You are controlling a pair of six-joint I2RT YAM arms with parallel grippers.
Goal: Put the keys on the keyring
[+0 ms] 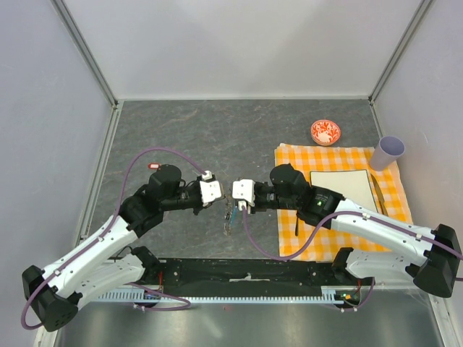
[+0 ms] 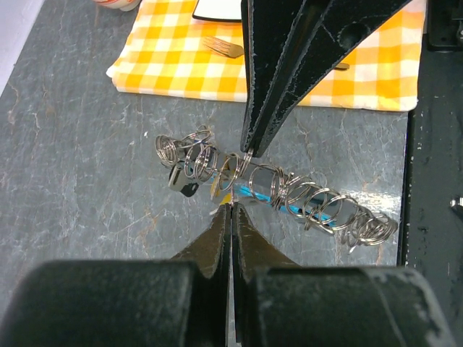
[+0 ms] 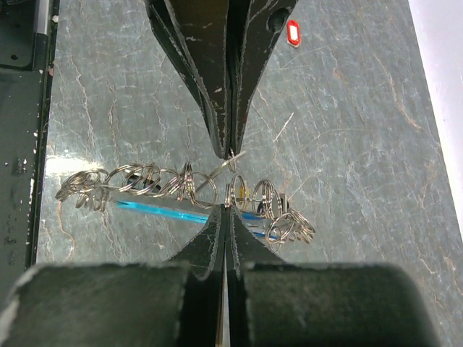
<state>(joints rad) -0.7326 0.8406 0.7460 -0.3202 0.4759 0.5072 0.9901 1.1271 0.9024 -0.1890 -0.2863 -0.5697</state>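
Note:
The keyring (image 1: 230, 217) is a chain of small steel rings with a cyan strap (image 2: 262, 195), hanging well above the grey table between my two grippers. It also shows in the right wrist view (image 3: 152, 179). My right gripper (image 3: 226, 210) is shut on one ring in the middle of the chain. My left gripper (image 2: 231, 207) is shut, with a thin metal ring (image 3: 230, 162) sticking out of its tip against the rings. A black-and-white key (image 2: 182, 181) hangs at one end of the chain. In the top view the left gripper (image 1: 221, 194) and right gripper (image 1: 234, 194) are tip to tip.
A yellow checked cloth (image 1: 289, 163) lies at the right with a white board (image 1: 340, 184) and a fork (image 2: 223, 47). A red-and-white bowl (image 1: 325, 131) and lilac cup (image 1: 388, 152) stand behind. A small red tag (image 1: 154, 166) lies left. A black rail (image 1: 246, 271) runs along the near edge.

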